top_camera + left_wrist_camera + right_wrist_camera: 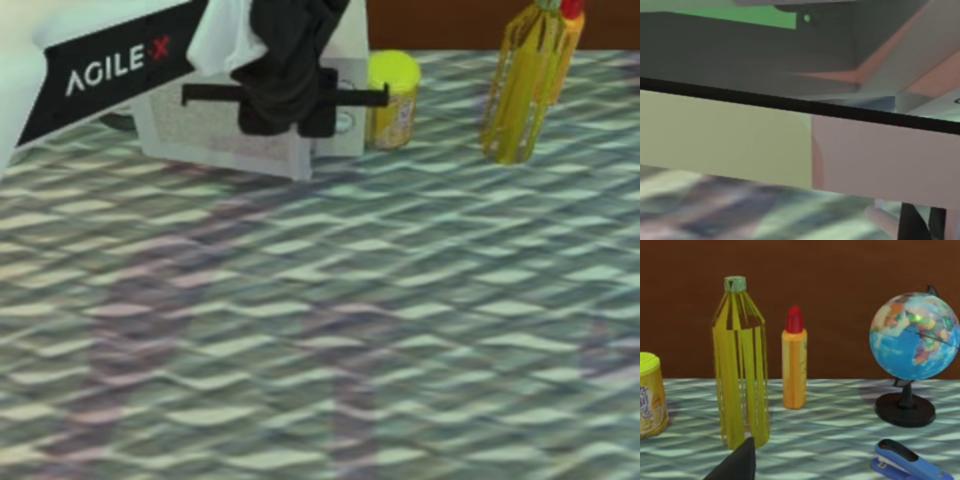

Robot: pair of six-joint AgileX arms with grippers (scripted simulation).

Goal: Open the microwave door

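The pale grey-white microwave (350, 35) stands at the table's back left, with a silver knob (345, 122) on its front. The microwave door (215, 135) is swung a little way out, its free corner nearer than the knob panel. My left gripper (288, 125) hangs over the door's free edge, shut on it. In the left wrist view the door (740, 140) fills the middle as a pale band and the open cavity (750, 55) shows beyond it. Dark fingers (912, 225) show at the corner. My right arm is outside the top view; one dark fingertip (740, 462) shows in its wrist view.
A yellow canister (392, 98) stands right beside the microwave. Further right are a tall yellow bottle (520, 90) and an orange bottle with a red cap (794, 365). A globe (914, 337) and a blue stapler (905, 462) lie off to the right.
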